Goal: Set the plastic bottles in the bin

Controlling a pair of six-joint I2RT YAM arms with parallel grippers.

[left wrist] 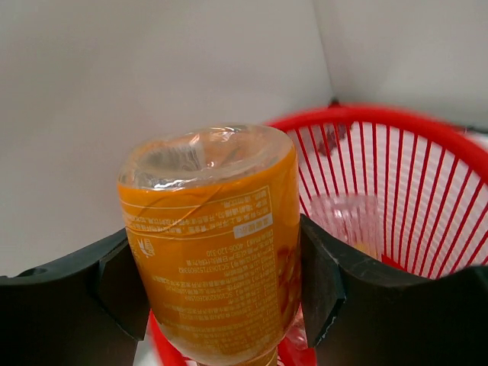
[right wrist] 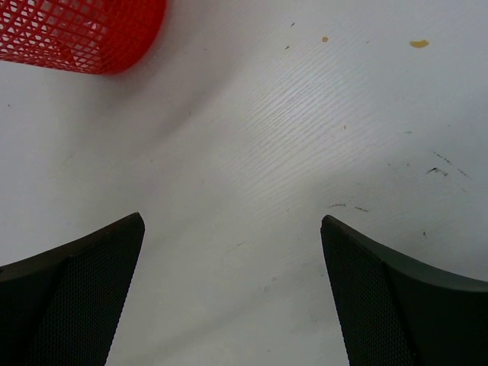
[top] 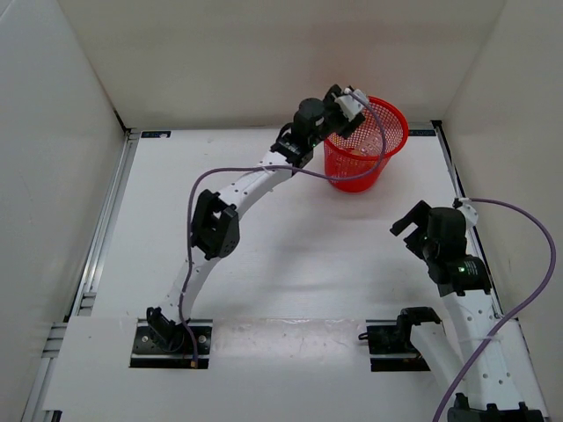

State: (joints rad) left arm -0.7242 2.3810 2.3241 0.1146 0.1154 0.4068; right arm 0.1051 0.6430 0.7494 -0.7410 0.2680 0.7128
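Note:
My left gripper is shut on the orange bottle and holds it over the left rim of the red mesh bin. In the left wrist view the bottle's clear base points up, and the bin lies just behind and below it. A clear plastic bottle rests inside the bin. I cannot tell whether that is the colourless one or the yellow-capped one; no third bottle is in view. My right gripper is open and empty above the bare table, well in front of the bin.
White walls close in the table at the back and on both sides. The bin stands near the back right corner. A purple cable loops off the left arm. Small stains mark the table.

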